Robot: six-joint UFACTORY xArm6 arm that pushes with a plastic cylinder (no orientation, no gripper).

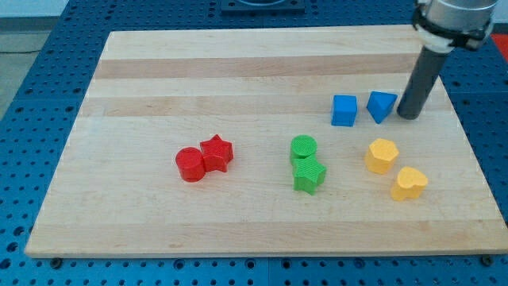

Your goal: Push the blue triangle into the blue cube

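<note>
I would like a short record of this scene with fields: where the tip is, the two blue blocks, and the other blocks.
tip: my tip is just at the view's right of the blue triangle, very close
target: blue cube at the triangle's left, a small gap between
red: red cylinder touching red star
green: green cylinder above green star, touching
yellow: yellow hexagon and yellow heart, apart
surface: wooden board

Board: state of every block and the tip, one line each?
blue triangle: flat on board, small gap from blue cube
blue cube: flat, untouched
my tip: just right of blue triangle
red cylinder: touching red star
green cylinder: touching green star
yellow hexagon: alone
yellow heart: alone
</note>
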